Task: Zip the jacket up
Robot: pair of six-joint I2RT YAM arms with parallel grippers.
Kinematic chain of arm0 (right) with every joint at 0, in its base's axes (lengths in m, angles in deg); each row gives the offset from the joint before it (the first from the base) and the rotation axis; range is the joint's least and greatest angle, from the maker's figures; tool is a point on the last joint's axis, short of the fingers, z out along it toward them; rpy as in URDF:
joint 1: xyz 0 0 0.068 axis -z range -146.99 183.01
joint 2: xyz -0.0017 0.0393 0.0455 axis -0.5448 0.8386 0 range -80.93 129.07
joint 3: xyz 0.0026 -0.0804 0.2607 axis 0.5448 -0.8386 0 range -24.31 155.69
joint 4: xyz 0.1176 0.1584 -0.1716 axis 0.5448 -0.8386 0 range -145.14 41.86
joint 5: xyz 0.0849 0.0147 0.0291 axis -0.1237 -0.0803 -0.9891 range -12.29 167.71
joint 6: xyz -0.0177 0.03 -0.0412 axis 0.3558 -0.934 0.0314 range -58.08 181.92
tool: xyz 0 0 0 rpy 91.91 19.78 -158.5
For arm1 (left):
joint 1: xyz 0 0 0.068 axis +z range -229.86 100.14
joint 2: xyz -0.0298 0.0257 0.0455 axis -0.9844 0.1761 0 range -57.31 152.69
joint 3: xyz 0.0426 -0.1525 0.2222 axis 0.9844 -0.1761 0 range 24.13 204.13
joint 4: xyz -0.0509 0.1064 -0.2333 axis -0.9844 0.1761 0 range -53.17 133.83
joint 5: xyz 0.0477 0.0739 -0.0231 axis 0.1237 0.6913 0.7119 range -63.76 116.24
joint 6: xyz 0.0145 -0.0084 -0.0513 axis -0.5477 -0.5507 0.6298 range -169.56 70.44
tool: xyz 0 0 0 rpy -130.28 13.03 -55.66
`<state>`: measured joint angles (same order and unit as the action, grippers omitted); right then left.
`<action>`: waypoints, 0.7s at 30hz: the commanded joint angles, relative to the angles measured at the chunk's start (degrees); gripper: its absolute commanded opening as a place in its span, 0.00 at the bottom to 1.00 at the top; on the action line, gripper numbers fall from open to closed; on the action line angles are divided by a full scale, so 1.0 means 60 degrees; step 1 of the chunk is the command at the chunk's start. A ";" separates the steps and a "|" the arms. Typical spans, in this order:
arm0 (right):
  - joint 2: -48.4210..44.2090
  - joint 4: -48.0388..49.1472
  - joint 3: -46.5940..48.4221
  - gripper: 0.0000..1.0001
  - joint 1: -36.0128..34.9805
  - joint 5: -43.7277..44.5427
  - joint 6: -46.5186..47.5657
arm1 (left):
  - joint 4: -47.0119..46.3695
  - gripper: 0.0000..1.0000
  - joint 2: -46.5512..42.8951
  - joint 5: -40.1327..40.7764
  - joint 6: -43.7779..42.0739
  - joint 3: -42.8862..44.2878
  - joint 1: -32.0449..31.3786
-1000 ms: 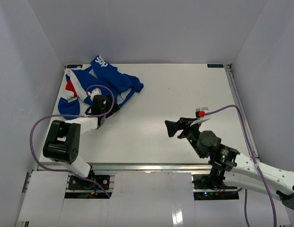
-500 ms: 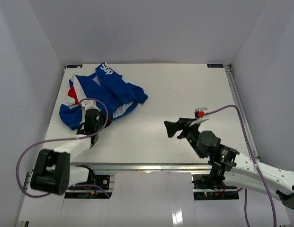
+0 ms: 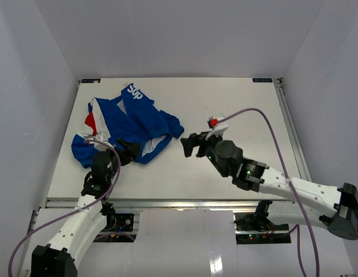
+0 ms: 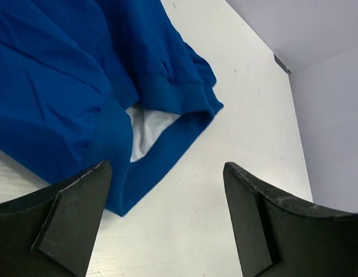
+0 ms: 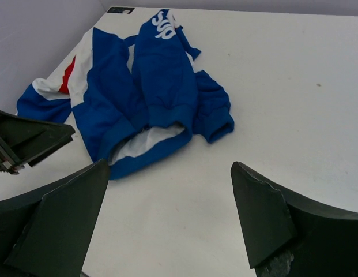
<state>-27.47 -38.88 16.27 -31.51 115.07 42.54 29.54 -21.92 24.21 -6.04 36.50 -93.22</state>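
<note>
The jacket (image 3: pixel 129 118) lies crumpled at the table's far left, royal blue with red and white panels and white "Sup" lettering. Its hem gapes and shows white lining (image 5: pixel 147 140). No zipper is visible. My left gripper (image 3: pixel 129 151) is open and empty at the hem's near edge, with the blue hem (image 4: pixel 118 173) next to its left finger. My right gripper (image 3: pixel 189 146) is open and empty, high over bare table just right of the jacket (image 5: pixel 155 86). In the right wrist view the gripper (image 5: pixel 170 213) faces the hem.
The white table (image 3: pixel 242 104) is walled at the left, back and right. A blue sleeve cuff (image 5: pixel 219 124) sticks out at the jacket's right side. The left gripper's fingers (image 5: pixel 29 144) show at the left edge of the right wrist view.
The left arm has drawn back toward the near edge, its gripper now at the hem. The jacket has shifted toward the near edge and spread. The right arm has moved left toward the jacket.
</note>
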 commanded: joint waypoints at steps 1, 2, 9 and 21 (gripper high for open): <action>0.2583 -0.0689 0.2872 0.92 0.0273 -0.1163 0.0799 | 0.0220 0.92 0.1361 0.1095 0.0137 0.0923 0.0057; 0.2987 -0.0850 0.3404 0.93 0.0365 -0.1396 0.0766 | 0.0075 0.91 0.1773 0.0989 0.0201 0.0980 0.0074; 0.6226 -0.0631 0.4764 0.93 0.1888 -0.3920 0.0493 | -0.1851 0.85 0.4959 0.0423 0.0307 0.1057 0.0235; 1.0602 0.0402 0.6422 0.91 0.3253 -0.5434 0.0683 | -0.2078 0.00 0.4024 -0.0379 0.0165 0.0096 0.0323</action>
<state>33.55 -40.68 49.41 -11.43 85.31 45.25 17.34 7.01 24.48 -4.64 37.84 -91.49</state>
